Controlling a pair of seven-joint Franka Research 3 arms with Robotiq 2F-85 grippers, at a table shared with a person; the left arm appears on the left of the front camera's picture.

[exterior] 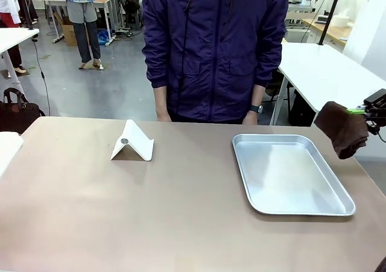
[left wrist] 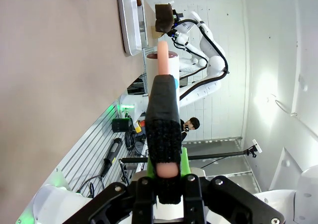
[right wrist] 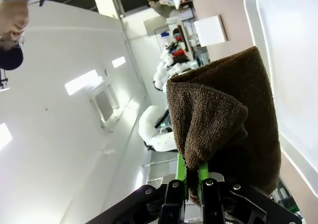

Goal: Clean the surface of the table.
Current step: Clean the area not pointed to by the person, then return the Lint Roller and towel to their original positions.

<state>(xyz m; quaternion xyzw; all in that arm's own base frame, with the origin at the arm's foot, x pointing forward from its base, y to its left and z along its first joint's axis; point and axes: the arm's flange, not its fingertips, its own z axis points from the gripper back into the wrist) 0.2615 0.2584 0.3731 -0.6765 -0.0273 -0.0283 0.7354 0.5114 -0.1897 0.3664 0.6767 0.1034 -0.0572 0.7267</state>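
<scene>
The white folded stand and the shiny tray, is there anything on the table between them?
No. In the front view, the stretch of table between the white folded stand and the metal tray is bare brown tabletop.

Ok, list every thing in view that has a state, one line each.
Right tool: shut on the brown cloth, raised past the table's right edge.
Cloth: bunched, hanging from the right tool, off the table.
Left tool: shut on a black-bristled brush.
Brush: held level between the pads, off the table.
Tray: empty, flat on the table.
White stand: upright on the table.
Table: not yet being wiped.
</scene>
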